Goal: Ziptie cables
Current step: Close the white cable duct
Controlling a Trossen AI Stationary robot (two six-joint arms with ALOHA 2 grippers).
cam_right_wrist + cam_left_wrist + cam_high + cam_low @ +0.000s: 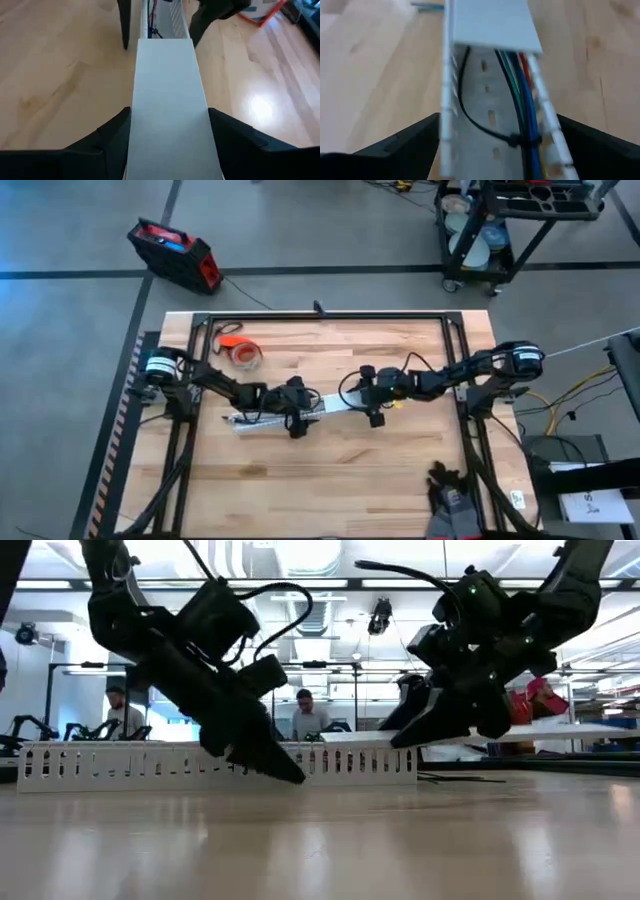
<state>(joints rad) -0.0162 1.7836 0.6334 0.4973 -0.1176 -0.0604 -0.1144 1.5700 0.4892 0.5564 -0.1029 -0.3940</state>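
Cables (522, 95) lie ziptied in the channel (485, 125) — left hand (490, 150) straddles it; right hand (167, 145) grips the cover (167, 100).

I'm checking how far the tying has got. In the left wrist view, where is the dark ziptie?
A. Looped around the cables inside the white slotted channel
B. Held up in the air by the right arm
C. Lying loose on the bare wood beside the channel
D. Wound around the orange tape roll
A: the left wrist view shows the ziptie cinched around the cables inside the white slotted channel, its tail curving up along the floor.
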